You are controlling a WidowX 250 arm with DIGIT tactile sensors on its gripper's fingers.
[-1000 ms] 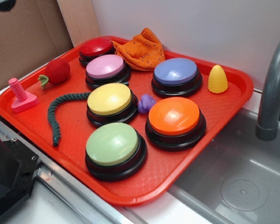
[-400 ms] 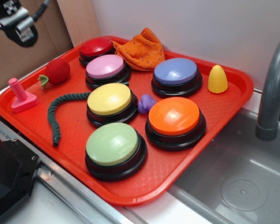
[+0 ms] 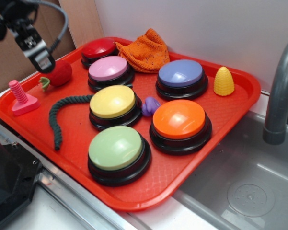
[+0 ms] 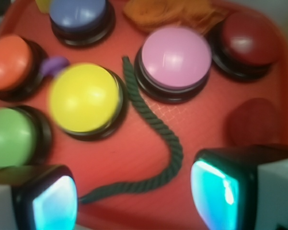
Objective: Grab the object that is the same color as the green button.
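Tool (image 3: 43, 62) hangs with its fingers spread and empty above the left side of the red plastic tray (image 3: 239, 103), over the red ball with a green stem (image 3: 59, 73). Below lies the dark green twisted rope (image 3: 57, 112), curling past the yellow dome button (image 3: 112, 101), the pink dome button (image 3: 108, 68) just beyond. Pale-green dome button (image 3: 116, 147) sits nearer the front edge. A pink peg (image 3: 21, 98), somewhat blurred, stands left of the rope.

The pincer (image 3: 44, 63) has swung down, seemingly beside the red ball (image 3: 60, 73).

Red tray (image 3: 220, 115) bearing buttons, rope (image 3: 57, 112), toys
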